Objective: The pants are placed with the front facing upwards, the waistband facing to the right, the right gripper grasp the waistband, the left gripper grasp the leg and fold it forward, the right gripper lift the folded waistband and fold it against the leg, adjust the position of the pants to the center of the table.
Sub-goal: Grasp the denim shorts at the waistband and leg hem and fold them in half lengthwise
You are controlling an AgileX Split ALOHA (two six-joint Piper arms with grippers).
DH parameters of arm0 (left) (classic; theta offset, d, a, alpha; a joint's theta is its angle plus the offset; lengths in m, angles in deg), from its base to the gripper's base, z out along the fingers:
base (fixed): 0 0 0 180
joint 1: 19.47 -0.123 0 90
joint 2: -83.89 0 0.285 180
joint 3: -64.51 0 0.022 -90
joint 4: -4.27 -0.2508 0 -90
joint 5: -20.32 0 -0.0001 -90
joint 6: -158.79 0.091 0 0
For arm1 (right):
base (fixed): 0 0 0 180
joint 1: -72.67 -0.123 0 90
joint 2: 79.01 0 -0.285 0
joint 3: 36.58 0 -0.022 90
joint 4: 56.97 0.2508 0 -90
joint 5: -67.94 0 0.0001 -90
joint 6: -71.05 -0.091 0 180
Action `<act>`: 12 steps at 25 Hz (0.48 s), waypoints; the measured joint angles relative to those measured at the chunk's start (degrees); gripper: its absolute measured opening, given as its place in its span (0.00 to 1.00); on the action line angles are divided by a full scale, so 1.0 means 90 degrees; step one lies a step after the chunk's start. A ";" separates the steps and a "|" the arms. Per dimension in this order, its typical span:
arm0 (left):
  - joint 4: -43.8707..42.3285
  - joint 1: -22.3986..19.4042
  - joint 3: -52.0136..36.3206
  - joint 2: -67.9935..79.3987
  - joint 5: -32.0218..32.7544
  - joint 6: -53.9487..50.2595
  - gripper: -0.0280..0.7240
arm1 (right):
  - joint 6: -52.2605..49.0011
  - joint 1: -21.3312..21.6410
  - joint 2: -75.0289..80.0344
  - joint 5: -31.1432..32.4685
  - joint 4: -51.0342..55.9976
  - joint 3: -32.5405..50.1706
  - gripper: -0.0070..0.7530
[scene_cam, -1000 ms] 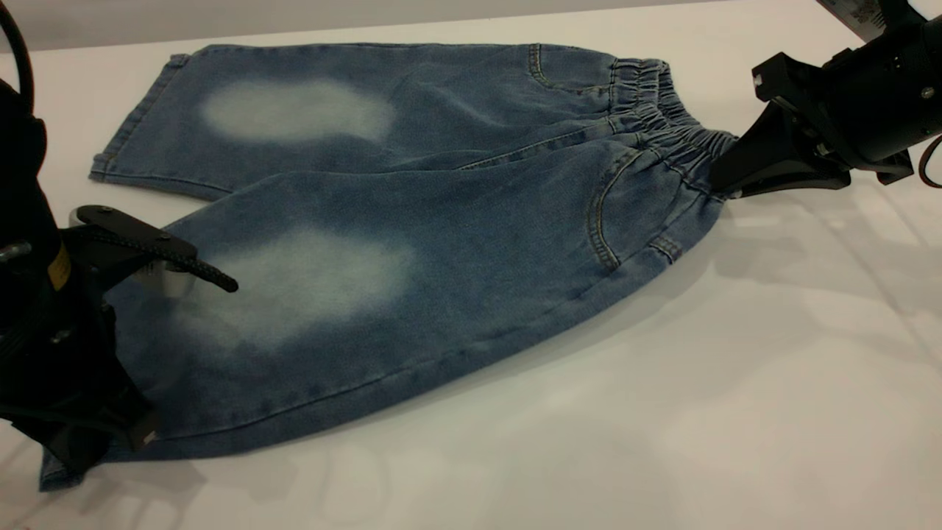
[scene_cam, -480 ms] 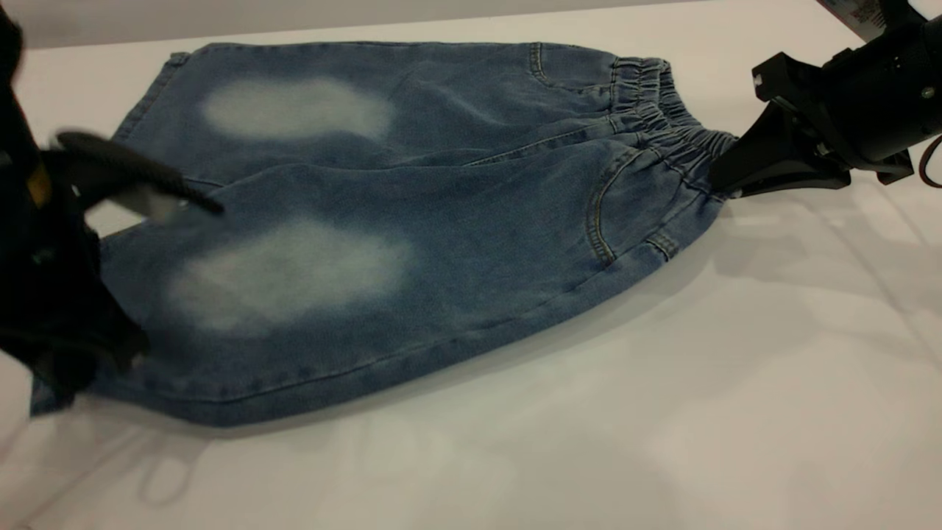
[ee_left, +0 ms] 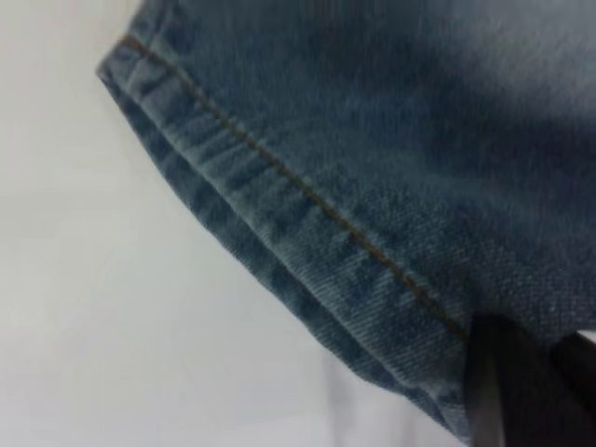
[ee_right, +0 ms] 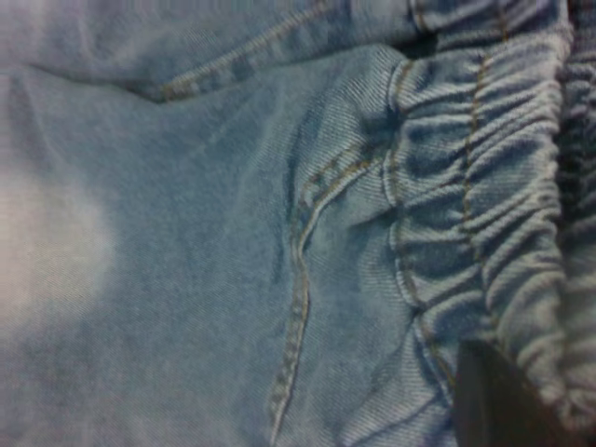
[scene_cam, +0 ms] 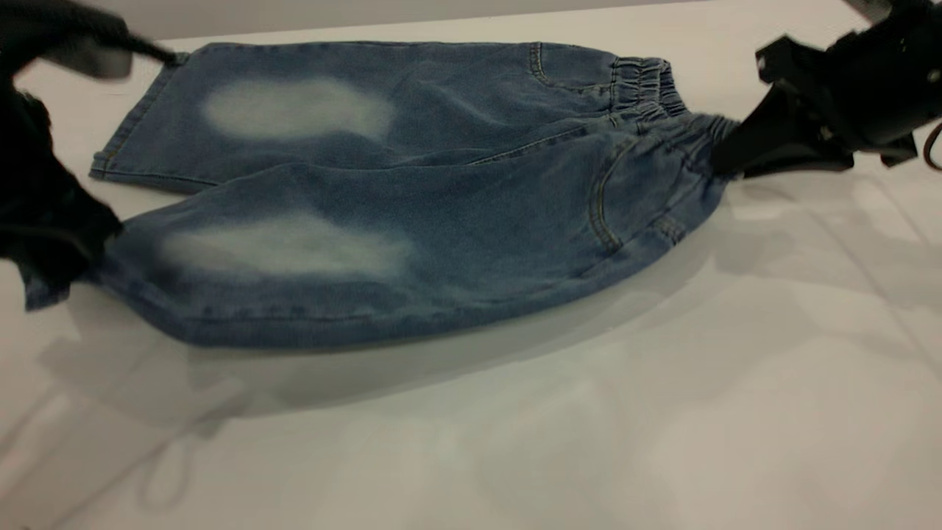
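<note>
Pants (scene_cam: pixel 412 199) lie across the far half of the table (scene_cam: pixel 589 412), with wide bare tabletop on the near side. At far left, the left gripper (scene_cam: pixel 59 243) is clamped on the near leg's hem, lifting it; its body is blurred and cut off. At right, the right gripper (scene_cam: pixel 725 165) is pinched on the waistband (scene_cam: pixel 688 136).
</note>
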 joint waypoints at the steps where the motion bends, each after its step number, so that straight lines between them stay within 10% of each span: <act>1: 0.0037 0.0000 0.0005 -0.0126 -0.0008 0.0000 0.08 | -0.0008 0.0000 -0.0103 -0.0038 -0.0017 0.0000 0.05; 12: 0.0438 0.0465 0.0014 -0.1237 -0.0102 0.0204 0.08 | -0.0860 0.0000 -0.1137 -0.0147 -0.0883 0.0060 0.05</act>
